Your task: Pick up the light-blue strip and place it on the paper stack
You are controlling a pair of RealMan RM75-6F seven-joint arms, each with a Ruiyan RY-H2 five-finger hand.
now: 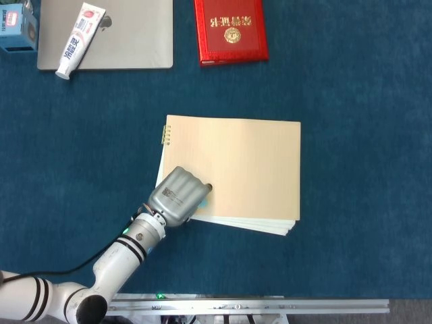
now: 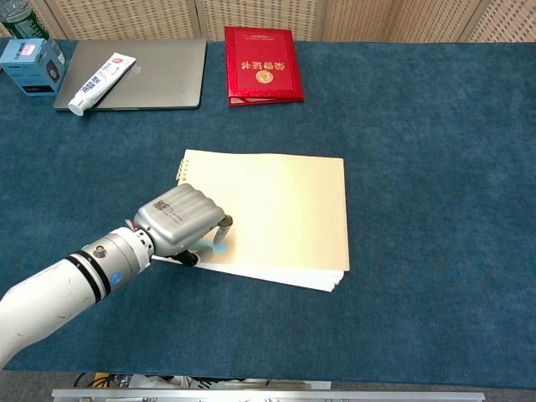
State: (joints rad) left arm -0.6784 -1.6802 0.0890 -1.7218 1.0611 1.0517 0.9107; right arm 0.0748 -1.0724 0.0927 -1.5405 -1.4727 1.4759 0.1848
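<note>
The tan-covered paper stack lies in the middle of the blue table. My left hand sits over the stack's near-left corner, knuckles up and fingers curled down. A small piece of the light-blue strip shows under the fingertips, right at the paper; the hand holds it and hides most of it. I cannot tell whether the strip touches the paper. The right hand appears in neither view.
A red booklet lies at the back. A grey laptop with a toothpaste tube on it is at the back left, beside a blue box.
</note>
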